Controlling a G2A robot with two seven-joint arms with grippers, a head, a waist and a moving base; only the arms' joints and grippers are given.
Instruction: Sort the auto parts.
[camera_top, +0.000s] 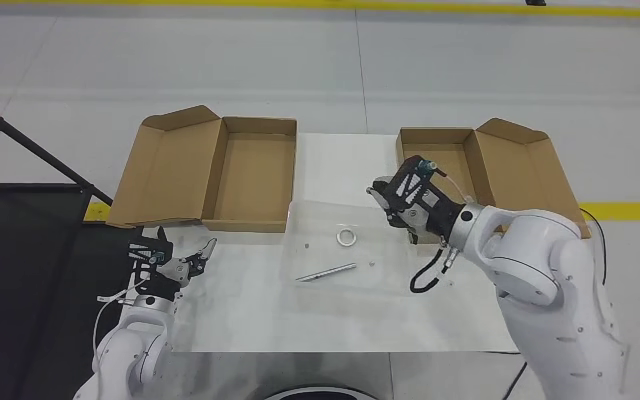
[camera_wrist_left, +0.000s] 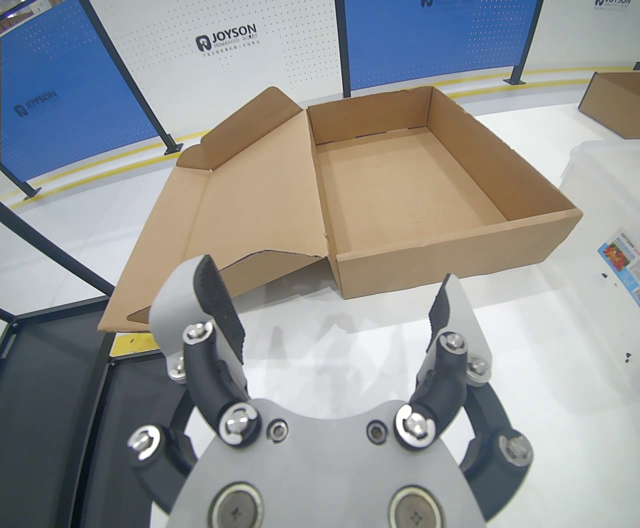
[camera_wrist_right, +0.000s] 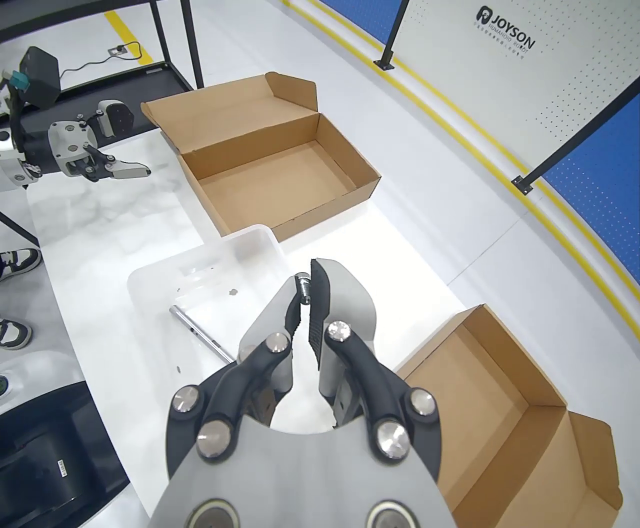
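Sitting pinched between the tips of the right gripper (camera_wrist_right: 306, 296) is a small threaded metal part (camera_wrist_right: 302, 288), a short stud or bolt by the look of it. The jaws are closed almost fully on it, with only the part's own width between the pads. Gripper and part hang above the clear plastic tray (camera_wrist_right: 150, 280) at the middle of the table (camera_top: 250, 310), toward the tray's side nearest the right cardboard box (camera_top: 440, 165). Inside the tray lie a metal ring (camera_top: 345, 237) and a long thin rod (camera_top: 326, 271), apart from each other. The left cardboard box (camera_top: 255, 175) stands open on the tray's other side. The left gripper (camera_wrist_left: 325, 300) hovers low by the table's left edge, just in front of that box, its jaws spread wide and holding nothing. The step in hand looks like carrying the picked part to its box. The next move likely calls for swinging the right arm over the right cardboard box and parting the jaws only once the part is well inside its walls.
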